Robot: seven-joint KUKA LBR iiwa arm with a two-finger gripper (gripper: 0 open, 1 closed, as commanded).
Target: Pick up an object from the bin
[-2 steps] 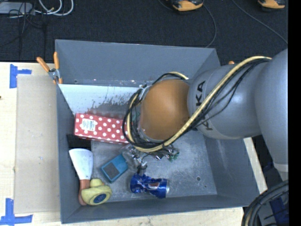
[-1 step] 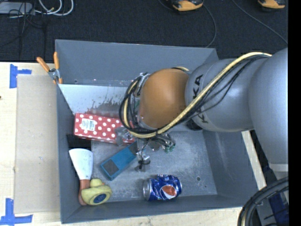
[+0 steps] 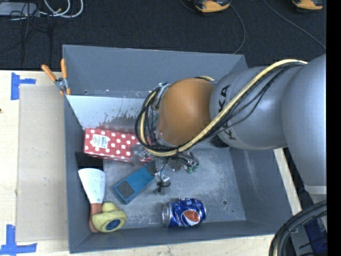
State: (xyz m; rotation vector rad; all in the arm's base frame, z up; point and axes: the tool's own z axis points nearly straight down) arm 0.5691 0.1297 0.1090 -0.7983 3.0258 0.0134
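Note:
My gripper (image 3: 161,180) hangs below the arm's orange cover, low over the middle of the bin floor. It sits at the right end of a flat blue rectangular thing (image 3: 132,184) with a grey face, which lies tilted. A crushed blue Pepsi can (image 3: 184,213) lies on its side just below and to the right of the gripper. A red box with white dots (image 3: 111,143) lies up and to the left, its right end hidden under the arm.
Along the bin's left wall lies a white-bladed scraper (image 3: 93,184), and below it a yellow rounded toy (image 3: 110,217) in the front-left corner. The arm and its cables cover the bin's upper right part.

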